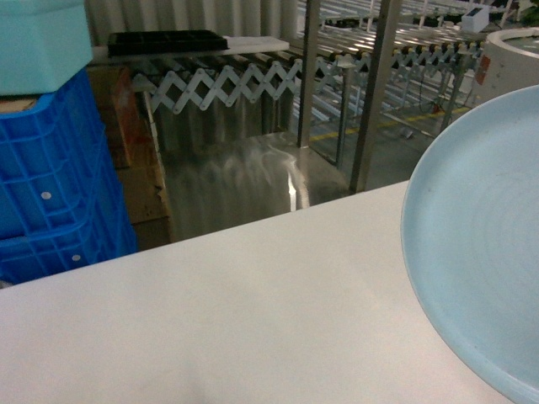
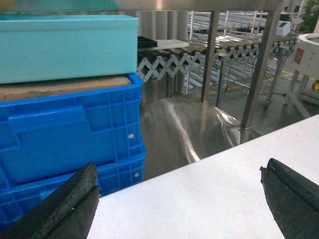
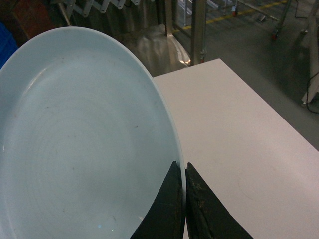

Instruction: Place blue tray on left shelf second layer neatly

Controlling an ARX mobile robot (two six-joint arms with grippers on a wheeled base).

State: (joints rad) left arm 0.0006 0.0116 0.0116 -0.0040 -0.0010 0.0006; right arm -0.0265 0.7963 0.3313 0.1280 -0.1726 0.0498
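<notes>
— Where's the blue tray (image 3: 84, 149)?
— At the desk's (image 1: 253, 311) right edge, its rim pinched by the right pincer (image 3: 184, 172).
— Handling?
— Likely stiff, glossy, slippery (possibly breakable); rim grip suits it.
— The left pincer (image 2: 179, 199)?
— Spread wide, empty.

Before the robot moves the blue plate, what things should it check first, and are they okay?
1. Right gripper pinching the blue tray rim: ok, fingers closed on the edge.
2. Tray whole and empty: ok.
3. Left gripper free: ok, open, holding nothing, over the white table.
4. Steel shelf beyond the table free of objects: ok on the part visible.
5. Blue crates and teal tub stand left of it: cannot tell if clearance suffices.
</notes>
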